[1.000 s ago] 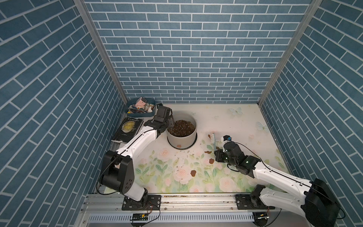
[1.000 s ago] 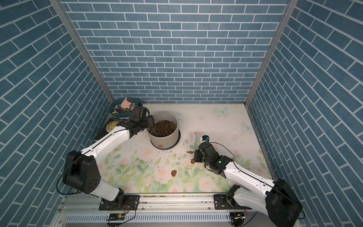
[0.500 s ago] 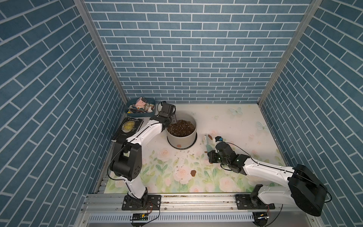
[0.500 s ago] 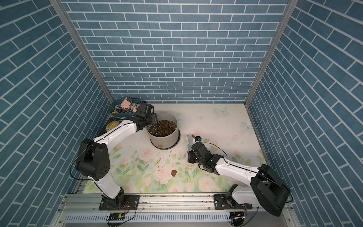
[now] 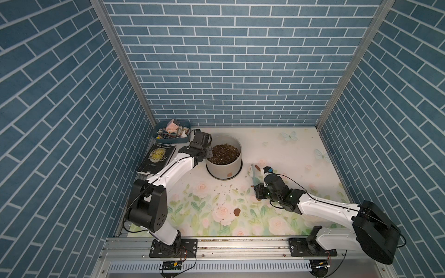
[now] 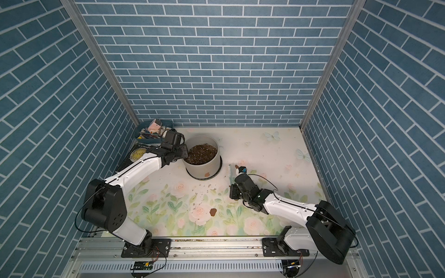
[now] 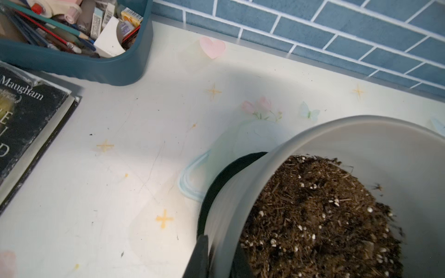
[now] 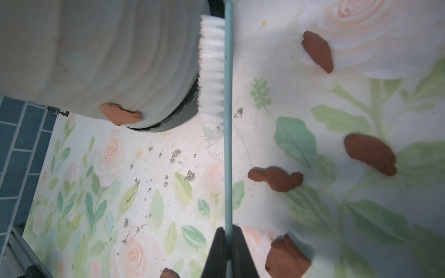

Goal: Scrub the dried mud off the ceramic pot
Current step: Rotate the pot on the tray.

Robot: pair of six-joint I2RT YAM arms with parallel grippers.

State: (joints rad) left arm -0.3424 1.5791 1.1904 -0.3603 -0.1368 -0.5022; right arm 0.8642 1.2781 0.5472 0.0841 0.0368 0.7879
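Grey ceramic pot (image 5: 224, 166) on black saucer (image 8: 172, 120), rim pinched by left gripper (image 5: 208, 154): one finger inside, one outside. Right gripper (image 8: 227, 232) clamped on brush (image 8: 228, 144) handle; brush long axis runs straight ahead of jaws, bristles facing pot wall beside saucer. Dried mud (image 8: 119, 114) sits low on wall, round curve to robot's left of bristles. Right arm nearer.

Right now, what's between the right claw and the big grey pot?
Only the teal brush that the right gripper holds, its bristles beside the ceramic pot; the right wrist view shows it.
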